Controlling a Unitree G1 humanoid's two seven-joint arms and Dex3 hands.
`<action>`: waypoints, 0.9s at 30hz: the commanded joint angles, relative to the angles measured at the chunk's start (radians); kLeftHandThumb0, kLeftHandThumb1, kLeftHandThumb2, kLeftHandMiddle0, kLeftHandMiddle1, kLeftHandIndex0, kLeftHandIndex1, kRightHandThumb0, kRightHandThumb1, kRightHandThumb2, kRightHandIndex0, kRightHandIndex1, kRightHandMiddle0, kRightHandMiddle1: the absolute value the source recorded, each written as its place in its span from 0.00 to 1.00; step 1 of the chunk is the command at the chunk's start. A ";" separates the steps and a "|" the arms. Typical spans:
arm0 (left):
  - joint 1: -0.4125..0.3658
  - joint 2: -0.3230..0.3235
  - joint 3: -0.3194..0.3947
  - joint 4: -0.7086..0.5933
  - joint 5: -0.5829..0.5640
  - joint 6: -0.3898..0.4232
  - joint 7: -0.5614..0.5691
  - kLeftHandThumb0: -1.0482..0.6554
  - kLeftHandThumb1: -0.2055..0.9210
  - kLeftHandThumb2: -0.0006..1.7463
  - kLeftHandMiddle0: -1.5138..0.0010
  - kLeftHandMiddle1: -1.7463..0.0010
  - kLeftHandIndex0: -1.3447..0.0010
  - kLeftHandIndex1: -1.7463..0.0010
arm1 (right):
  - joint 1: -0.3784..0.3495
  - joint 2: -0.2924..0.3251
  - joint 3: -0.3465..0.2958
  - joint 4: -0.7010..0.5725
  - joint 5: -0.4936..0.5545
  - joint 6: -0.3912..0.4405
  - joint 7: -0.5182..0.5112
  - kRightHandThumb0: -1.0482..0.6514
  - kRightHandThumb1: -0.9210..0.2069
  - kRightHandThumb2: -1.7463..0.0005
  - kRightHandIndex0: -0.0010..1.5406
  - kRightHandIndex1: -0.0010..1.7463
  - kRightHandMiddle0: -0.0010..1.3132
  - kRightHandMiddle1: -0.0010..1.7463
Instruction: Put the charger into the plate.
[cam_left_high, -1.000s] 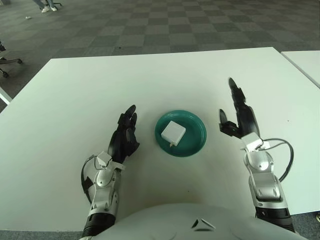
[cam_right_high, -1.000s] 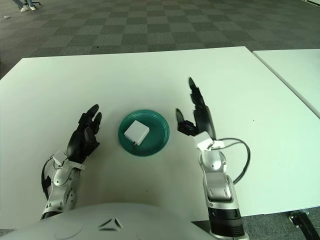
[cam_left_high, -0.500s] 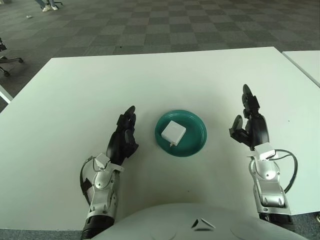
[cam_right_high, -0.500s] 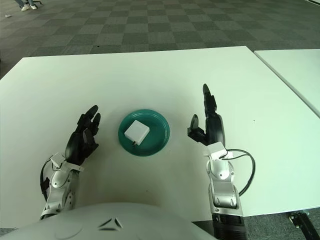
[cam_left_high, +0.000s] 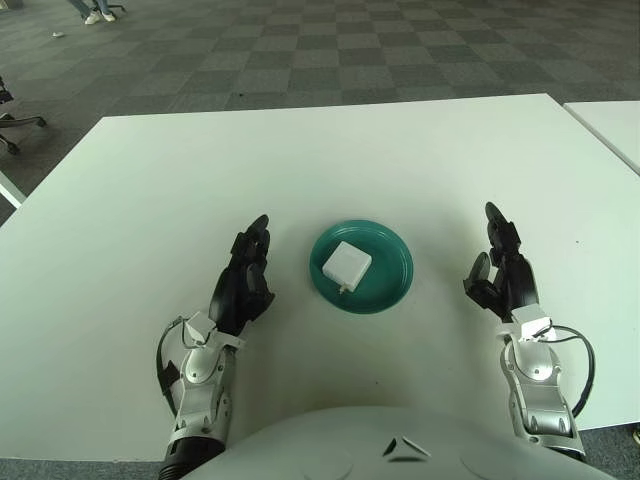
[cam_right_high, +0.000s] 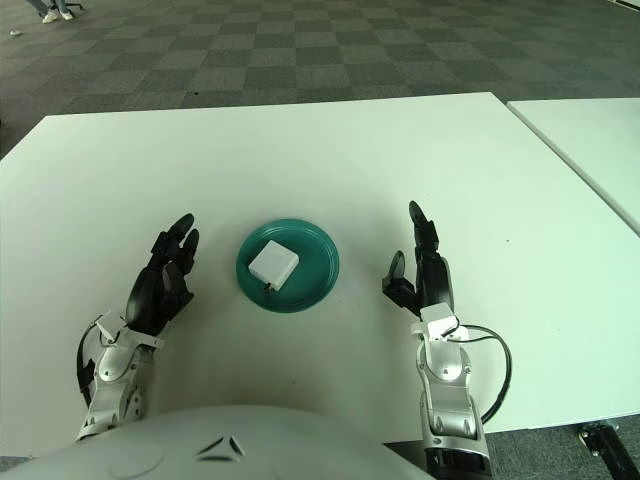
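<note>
A white square charger lies inside the round green plate at the middle of the white table. My left hand is to the left of the plate, fingers spread and empty, above the table. My right hand is to the right of the plate, fingers extended and empty, well apart from it. Both hands also show in the right eye view, the left hand and the right hand.
The white table ends at a far edge against a dark checkered floor. A second white table stands at the far right. A cable loops by my right wrist.
My right hand has drawn back from beside the plate, moving right and down toward the near edge. My left hand has shifted slightly back. The charger stays in the plate.
</note>
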 joint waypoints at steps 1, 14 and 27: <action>0.072 0.000 0.002 0.060 -0.011 0.018 -0.007 0.06 1.00 0.59 0.91 1.00 1.00 0.69 | -0.028 0.004 0.000 0.063 0.013 -0.048 -0.004 0.00 0.00 0.37 0.00 0.00 0.00 0.17; 0.096 -0.009 -0.013 0.040 -0.001 0.011 0.000 0.06 1.00 0.59 0.91 1.00 1.00 0.69 | -0.077 -0.001 0.004 0.216 0.035 -0.102 0.018 0.00 0.00 0.36 0.00 0.00 0.00 0.17; 0.109 -0.017 -0.024 0.022 0.009 0.013 0.010 0.06 1.00 0.59 0.91 1.00 1.00 0.69 | -0.077 0.015 0.023 0.255 0.083 -0.071 0.062 0.00 0.00 0.41 0.00 0.00 0.00 0.19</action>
